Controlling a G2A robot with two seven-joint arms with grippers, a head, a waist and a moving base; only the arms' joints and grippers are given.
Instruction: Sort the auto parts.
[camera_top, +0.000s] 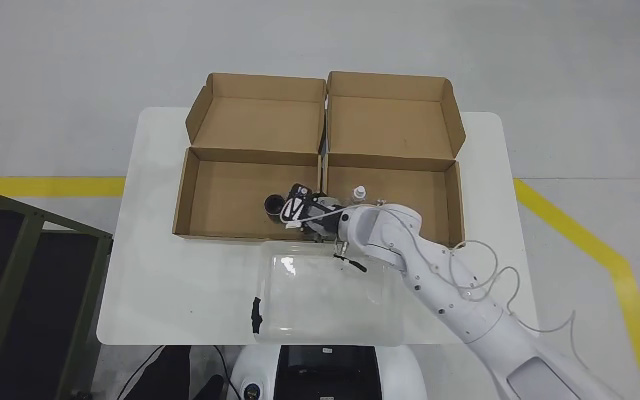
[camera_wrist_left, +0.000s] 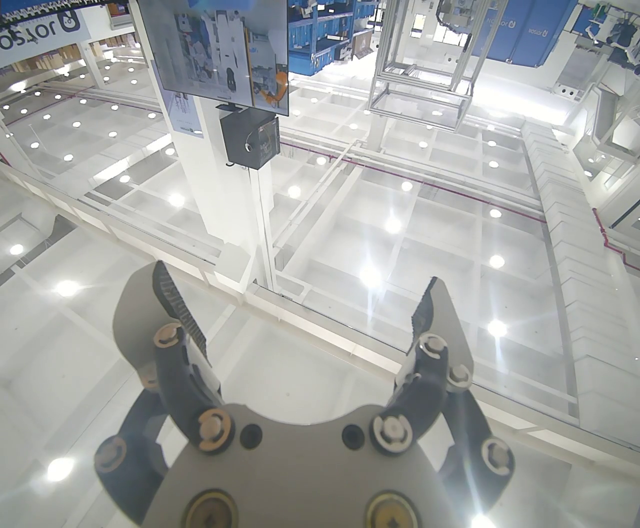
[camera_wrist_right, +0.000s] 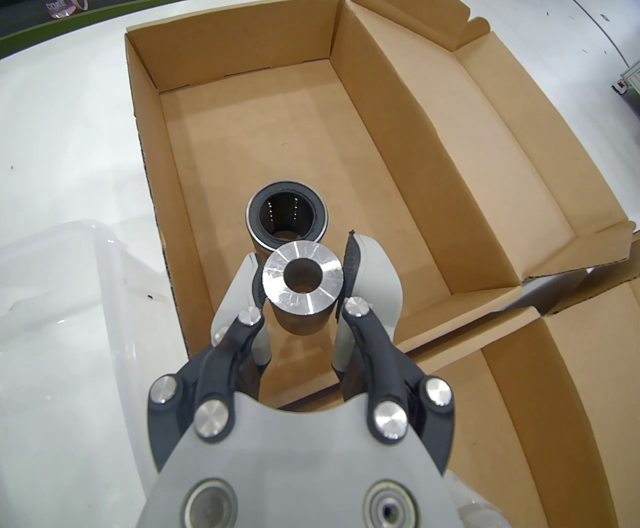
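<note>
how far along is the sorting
Done: a black bearing lies in the left box, and a small white part sits in the right box. In hand: the right tool grips a metal sleeve over the left box, not yet released. Left: releasing it; a dark piece on the clear bin rim may be another part, cannot tell.

holds the right arm (camera_top: 450, 290) stretched on a slant from the lower right corner of the top view toward the middle, white links nearly in line, a thin cable looped loose beside the forearm. bends the wrist (camera_top: 365, 235) so that the right gripper (camera_wrist_right: 301, 250) points forward and down. clamps a metal sleeve (camera_wrist_right: 300, 315) upright between the two fingers (camera_wrist_right: 372, 280), one on each side, touching it. turns the left gripper (camera_wrist_left: 295, 274) upward, jaws spread wide, nothing between the serrated pads (camera_wrist_left: 180, 310).
</note>
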